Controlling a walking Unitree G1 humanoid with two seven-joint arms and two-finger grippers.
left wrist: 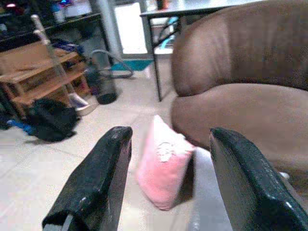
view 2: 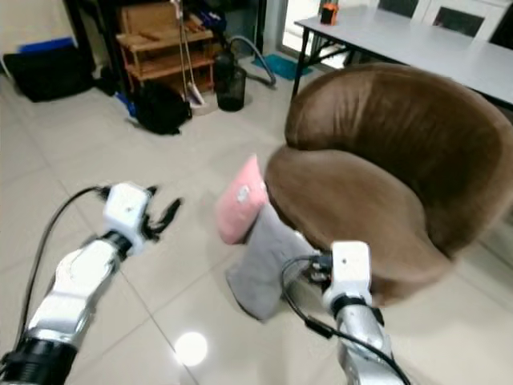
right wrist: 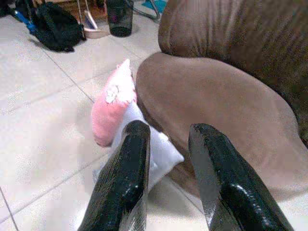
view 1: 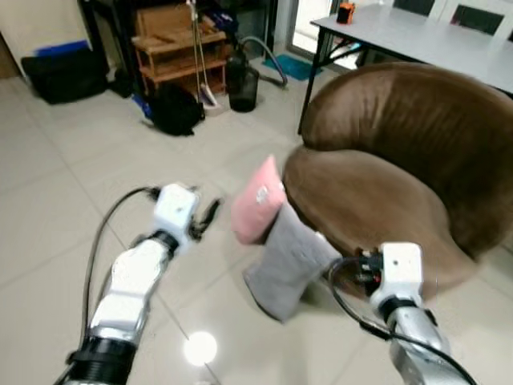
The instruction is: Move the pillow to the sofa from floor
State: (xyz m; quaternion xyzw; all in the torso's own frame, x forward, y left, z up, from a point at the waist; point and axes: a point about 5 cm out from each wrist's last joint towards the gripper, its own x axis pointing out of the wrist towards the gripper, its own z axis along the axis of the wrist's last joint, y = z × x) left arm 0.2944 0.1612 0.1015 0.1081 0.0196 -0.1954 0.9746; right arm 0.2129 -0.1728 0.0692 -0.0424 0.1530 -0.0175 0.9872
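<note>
A pink pillow [view 1: 258, 200] stands on edge on the tiled floor, leaning against the front of the brown round sofa [view 1: 401, 160]. A grey pillow [view 1: 290, 263] leans against the sofa just below it, touching the pink one. My left gripper [view 1: 207, 218] is open, a short way left of the pink pillow [left wrist: 163, 168], which shows between its fingers [left wrist: 96, 183]. My right gripper [right wrist: 166, 178] is open too, raised in front of the sofa [right wrist: 216, 96] and pointing at the grey pillow [right wrist: 159, 154]. Neither gripper touches a pillow.
A grey table [view 1: 417, 36] stands behind the sofa. At the back left are a wooden shelf [view 1: 176, 44], a black bag [view 1: 175, 111], a dark bin [view 1: 243, 87] and a vacuum hose [view 1: 268, 56]. Open tiled floor [view 1: 64, 200] lies to the left.
</note>
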